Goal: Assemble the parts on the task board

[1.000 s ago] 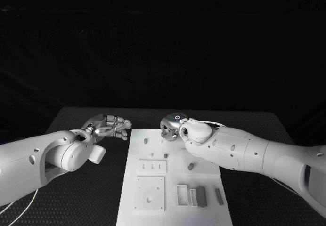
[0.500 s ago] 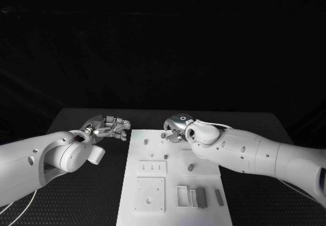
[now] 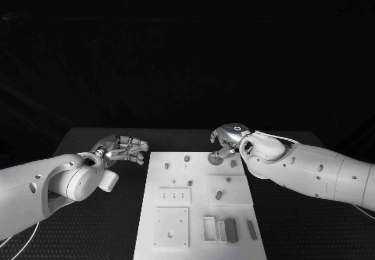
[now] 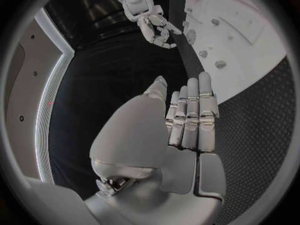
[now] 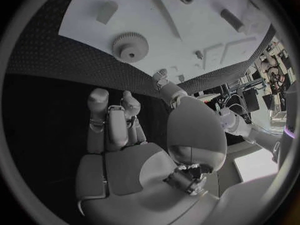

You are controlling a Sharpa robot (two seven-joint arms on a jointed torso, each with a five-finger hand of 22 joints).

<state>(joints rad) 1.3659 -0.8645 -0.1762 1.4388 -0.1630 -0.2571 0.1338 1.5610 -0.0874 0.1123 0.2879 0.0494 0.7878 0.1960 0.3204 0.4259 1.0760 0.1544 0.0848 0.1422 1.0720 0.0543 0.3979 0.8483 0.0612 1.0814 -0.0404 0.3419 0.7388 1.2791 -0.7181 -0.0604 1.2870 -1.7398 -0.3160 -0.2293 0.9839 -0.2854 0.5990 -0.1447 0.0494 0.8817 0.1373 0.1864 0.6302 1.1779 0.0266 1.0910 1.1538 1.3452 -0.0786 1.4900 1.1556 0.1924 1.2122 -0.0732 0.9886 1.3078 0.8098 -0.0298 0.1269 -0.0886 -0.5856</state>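
Observation:
The white task board (image 3: 234, 208) lies in the middle of the table. A small toothed gear (image 3: 215, 159) lies flat near its far right corner, also seen from the right wrist as the gear (image 5: 130, 46). My right hand (image 3: 227, 140) hovers just beyond and to the right of the gear, fingers loosely bent and holding nothing. My left hand (image 3: 122, 147) hangs over the black table off the board's far left corner, its fingers (image 4: 190, 110) side by side and empty. Small pegs (image 3: 186, 158) stand on the board's far half.
Near the board's front right lie a white frame (image 3: 209, 226) and two grey bars (image 3: 231, 228). Recessed plates (image 3: 176, 194) sit on its left half. Black textured table (image 3: 94, 227) runs along both sides of the board.
My right hand has moved right and slightly away, from over the board's far middle to its far right corner, uncovering the gear and a peg. The left hand has barely shifted.

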